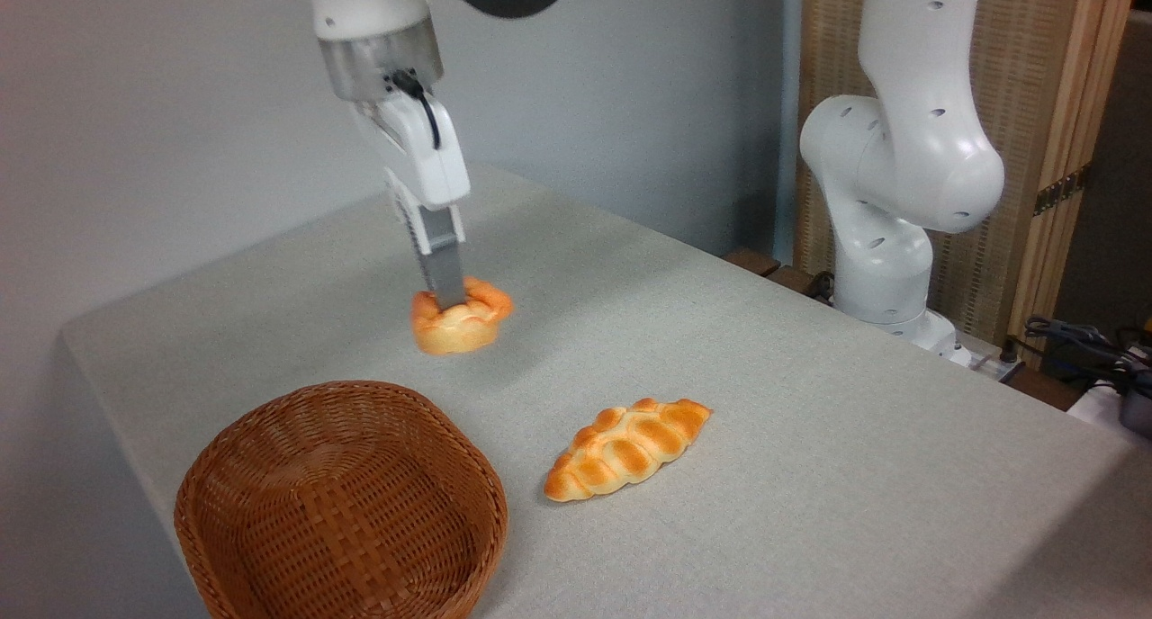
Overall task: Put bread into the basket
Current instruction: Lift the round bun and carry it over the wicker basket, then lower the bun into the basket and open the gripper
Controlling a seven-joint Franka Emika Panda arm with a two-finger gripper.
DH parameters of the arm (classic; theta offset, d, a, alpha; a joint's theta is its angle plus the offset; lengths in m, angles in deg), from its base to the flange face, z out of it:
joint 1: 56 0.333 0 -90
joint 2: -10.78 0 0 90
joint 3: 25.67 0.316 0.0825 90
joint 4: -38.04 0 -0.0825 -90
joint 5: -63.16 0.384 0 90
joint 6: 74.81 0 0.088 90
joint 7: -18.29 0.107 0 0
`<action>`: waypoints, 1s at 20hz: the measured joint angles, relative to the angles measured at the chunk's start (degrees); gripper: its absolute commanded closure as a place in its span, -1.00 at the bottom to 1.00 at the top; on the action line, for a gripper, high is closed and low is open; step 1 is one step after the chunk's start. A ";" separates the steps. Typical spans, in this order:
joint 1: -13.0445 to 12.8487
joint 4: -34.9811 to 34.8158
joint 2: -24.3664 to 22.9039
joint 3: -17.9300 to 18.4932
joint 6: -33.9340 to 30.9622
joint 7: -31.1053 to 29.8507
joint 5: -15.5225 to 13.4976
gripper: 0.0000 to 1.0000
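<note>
Tool: the tool comes down from the upper left of the frame, its fingers pinched onto the top of the bread; only the near finger shows clearly.
Bread position: left of centre, lifted well clear of the grey surface, with a soft shadow to its right. Its base doesn't touch the cloth.
Basket: the basket sits empty at lower left.
Risk, slip: the grip is only on the knotted crown, so a quick swing could let the bun drop short of the rim, I reckon.
Risk, rim: a low carry could clip the wicker wall and shove the basket.
Bread looks: small, round, golden-orange, swirled top, paler base.
Bystander: the braided loaf lies right of the basket.
</note>
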 measured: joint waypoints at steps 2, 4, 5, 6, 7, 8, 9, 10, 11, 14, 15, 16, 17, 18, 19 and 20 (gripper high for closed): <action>1.43 6.20 4.14 0.60 0.45 0.89 -0.52 1.00; 2.19 11.48 10.28 0.53 3.24 0.97 -1.66 0.92; 2.27 13.10 13.33 0.25 5.50 0.98 -1.90 0.89; 2.30 13.83 15.18 -0.10 6.99 0.98 -1.95 0.71; 2.30 14.73 18.21 -0.97 9.50 0.97 -1.95 0.10; 2.27 15.33 20.86 -1.88 11.38 0.97 -1.94 -0.35; 2.23 15.80 23.08 -2.70 12.55 0.97 -1.82 -0.52; 2.20 16.17 24.85 -3.34 13.26 0.97 -1.16 -0.72; 2.20 16.52 26.06 -3.75 13.74 0.97 -0.03 -1.00; 2.24 17.58 26.67 -3.97 13.84 0.97 1.33 -1.00; 2.29 17.75 26.57 -3.97 13.84 0.97 1.51 -1.00; 2.41 17.89 26.51 -3.96 13.84 0.97 1.55 -1.00; 2.60 18.00 26.49 -3.96 13.84 0.97 1.55 -1.00; 2.82 18.10 26.49 -3.96 13.84 0.97 1.55 -1.00; 3.01 18.17 26.49 -3.96 13.84 0.97 1.55 -1.00; 3.14 18.21 26.49 -3.96 13.84 0.97 1.55 -1.00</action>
